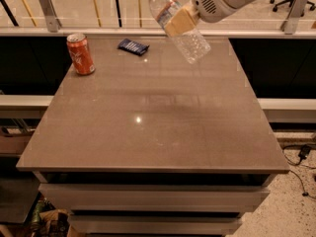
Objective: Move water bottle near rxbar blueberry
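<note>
We're holding the bottle (196,44) in the air, above and right of the rxbar (133,46). It's tilting, with the cap toward the upper left and the base hanging lower right. The gripper (178,21) is sitting above and right of the rxbar too, jaws clamped across the bottle's label band at mid-body.

We're judging the bottle light, thin-walled and slick, so it's likely giving under squeeze. Mid-body on the label is the sane grip, not the cap or base. We can't tell how full it is.

The table (148,132) is showing bare top right of and in front of the rxbar. The can (80,54) is standing well left of it. The rxbar is lying near the back edge, so we're favouring its front-right side for the set-down.
</note>
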`<action>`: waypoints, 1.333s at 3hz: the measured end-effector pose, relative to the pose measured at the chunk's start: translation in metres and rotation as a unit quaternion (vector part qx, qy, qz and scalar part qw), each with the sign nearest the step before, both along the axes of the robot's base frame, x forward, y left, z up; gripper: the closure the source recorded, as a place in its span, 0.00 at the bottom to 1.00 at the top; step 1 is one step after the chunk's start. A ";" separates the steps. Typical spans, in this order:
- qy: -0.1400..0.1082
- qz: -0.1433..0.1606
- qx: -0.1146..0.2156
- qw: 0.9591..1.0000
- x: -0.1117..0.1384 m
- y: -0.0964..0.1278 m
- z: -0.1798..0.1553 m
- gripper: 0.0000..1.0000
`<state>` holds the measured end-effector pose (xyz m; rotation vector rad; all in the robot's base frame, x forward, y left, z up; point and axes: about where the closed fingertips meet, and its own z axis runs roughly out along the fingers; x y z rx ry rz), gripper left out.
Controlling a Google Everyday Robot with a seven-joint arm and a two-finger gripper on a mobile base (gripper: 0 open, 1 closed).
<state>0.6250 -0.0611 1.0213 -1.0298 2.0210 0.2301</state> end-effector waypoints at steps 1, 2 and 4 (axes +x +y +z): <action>-0.026 0.022 0.054 0.998 0.028 0.017 0.007 1.00; -0.049 0.035 0.099 0.993 0.052 0.029 0.009 1.00; -0.066 0.026 0.110 0.991 0.066 0.032 0.004 1.00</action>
